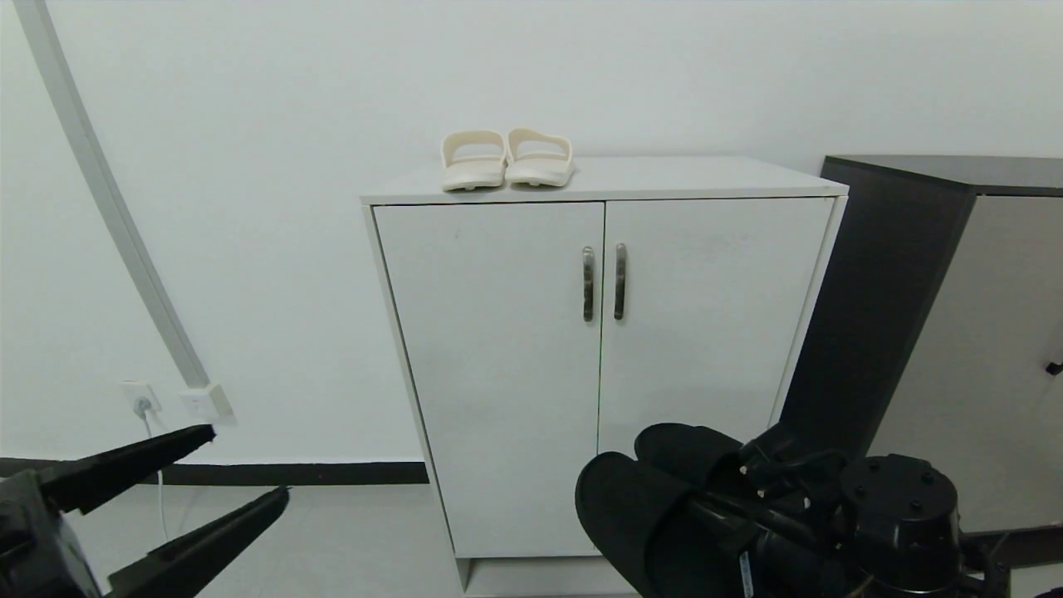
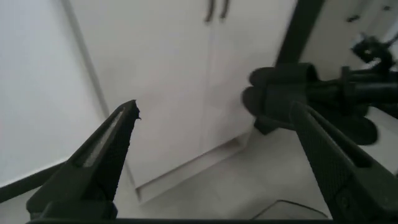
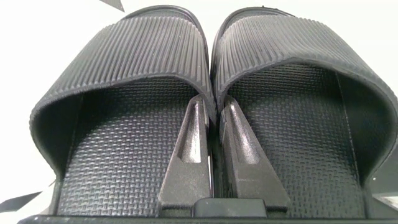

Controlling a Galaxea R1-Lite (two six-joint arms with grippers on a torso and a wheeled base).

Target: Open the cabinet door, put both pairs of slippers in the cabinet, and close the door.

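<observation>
Wall: two sockets (image 1: pixel 170 400) sit low on the left, with a white cord hanging from the left one to the floor (image 1: pixel 349 540).
Left gripper (image 1: pixel 249 462): low at the left edge, well apart from the cabinet. Its two dark fingers are spread wide with nothing between them.
White cabinet (image 1: pixel 498 399): stands on the floor against the wall in the middle. Nothing stands between it and the left gripper.
Doors: both are shut and meet at the middle seam, so what the cabinet holds is hidden.
Handles: the left handle (image 1: pixel 588 284) and right handle (image 1: pixel 619 281) are two upright metal bars, just beside each other on either side of the seam.
Cream slippers (image 1: pixel 473 162): the pair is on the cabinet top, left of its middle, side by side and touching, toes toward the camera.
Black slippers (image 1: pixel 631 507): held side by side in the air, low in front of the right door and covering its bottom corner.
Right gripper (image 3: pixel 214 155): one finger is inside each black slipper, pinching their two inner walls together.
Dark cabinet (image 1: pixel 880 316): stands just beside the white one on the right, with a grey front.
</observation>
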